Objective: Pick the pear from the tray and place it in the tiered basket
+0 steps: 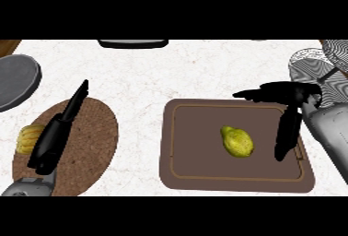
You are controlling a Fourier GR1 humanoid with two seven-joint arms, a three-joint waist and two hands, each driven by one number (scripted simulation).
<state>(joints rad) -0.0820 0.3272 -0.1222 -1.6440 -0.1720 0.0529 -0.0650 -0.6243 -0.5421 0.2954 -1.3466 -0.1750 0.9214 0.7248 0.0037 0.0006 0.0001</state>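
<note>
**Pear sitting on tray, right hand hanging over tray's right edge**

Pear (236, 141) is lying about at the centre of the brown tray (197, 175), nothing touching it — bare tray surface showing on all sides, most of it toward the left rim.

Right hand (291, 99) is coming in from the right, over the tray's top-right corner. Fingers are spread and straight, holding nothing: some pointing left along the far rim, others (287, 138) hanging down along the right rim. A gap is showing between those fingers and the pear.

Tiered basket (319, 69) is sitting at the upper right, partly cut by the view's edge, just beyond the hand.

Left hand (58, 129) is resting, fingers straight, over the round cork mat (95, 138) at left — well apart from the tray. A yellow item (28, 139) is peeking out beside it.

White counter (136, 78) is lying open between mat and tray.
</note>
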